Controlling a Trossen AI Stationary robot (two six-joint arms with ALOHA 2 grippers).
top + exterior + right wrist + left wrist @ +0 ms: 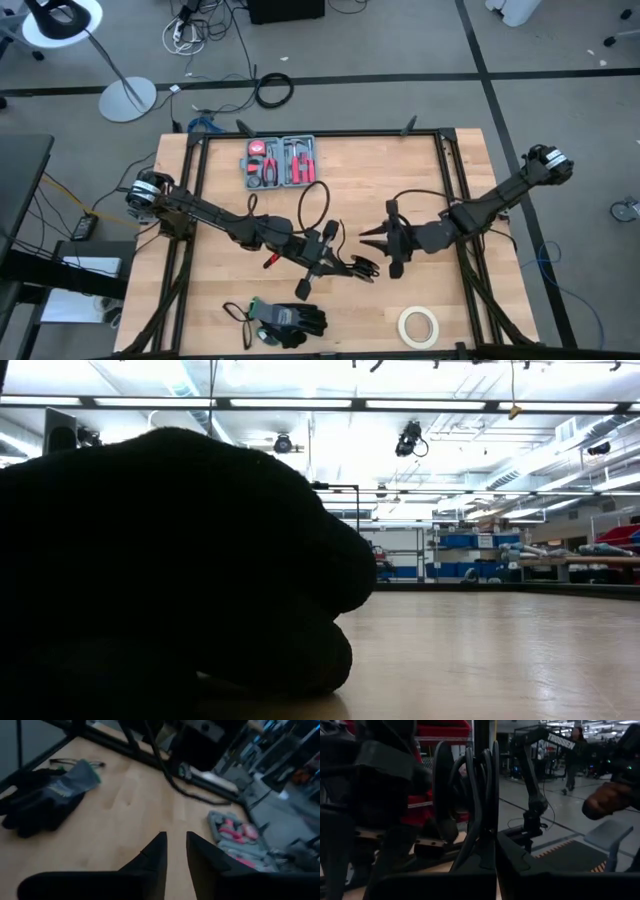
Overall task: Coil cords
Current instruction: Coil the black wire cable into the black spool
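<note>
The thin black cord shows in the left wrist view as several upright loops point(480, 790) standing left of where my left gripper's shut fingers meet. In the high view my left gripper point(356, 267) is near the table's middle, with a small dark bundle of cord at its tips. A loose loop of the cord point(315, 205) runs toward the far side. My right gripper point(372, 238) stands just right of it, pointing toward the left arm. Its fingers point(175, 851) are a little apart with nothing between them. My left gripper pinches a thin edge of the cord point(483, 827) bundle between its two shut fingers, which lie level. The loops stand upright above the fingertips, along the line of the fingers. The held bundle is clear of the table.
Black-and-grey gloves point(285, 320) lie near the front edge and fill the low view's left point(170, 570). A roll of white tape point(418, 325) lies at the front right. A grey tool case point(280, 162) with red-handled tools sits at the far side. A person stands beyond the table point(574, 750).
</note>
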